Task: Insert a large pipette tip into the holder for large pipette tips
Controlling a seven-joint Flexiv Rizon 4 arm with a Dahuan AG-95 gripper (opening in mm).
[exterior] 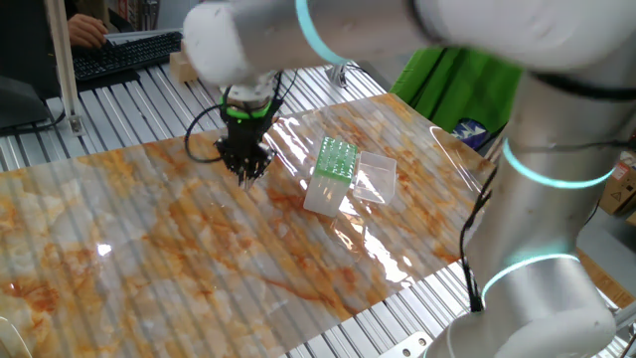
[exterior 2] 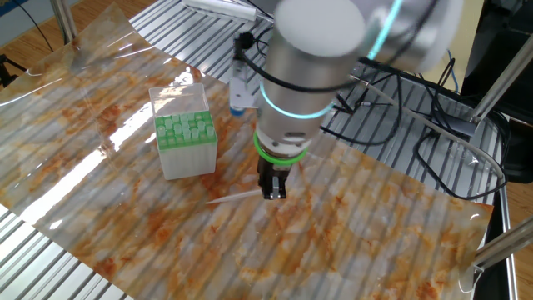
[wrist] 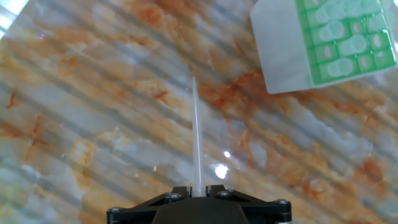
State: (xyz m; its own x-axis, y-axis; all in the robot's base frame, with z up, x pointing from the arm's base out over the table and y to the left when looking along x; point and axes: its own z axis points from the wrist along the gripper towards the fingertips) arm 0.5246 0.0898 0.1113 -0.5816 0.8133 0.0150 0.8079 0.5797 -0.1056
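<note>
Pickup done: end effector [wrist: 199, 188] clenched on the large pipette tip [wrist: 196, 134] (clear of the table). Outstanding: transfer to holder [wrist: 323, 40], upper right, and insertion.

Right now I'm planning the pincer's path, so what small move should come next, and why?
Probably carry the pincer sideways toward the holder, keeping height. It is shut on the large pipette tip, which sticks out sideways beside the green grid, not over it, and seems clear of the table.
</note>
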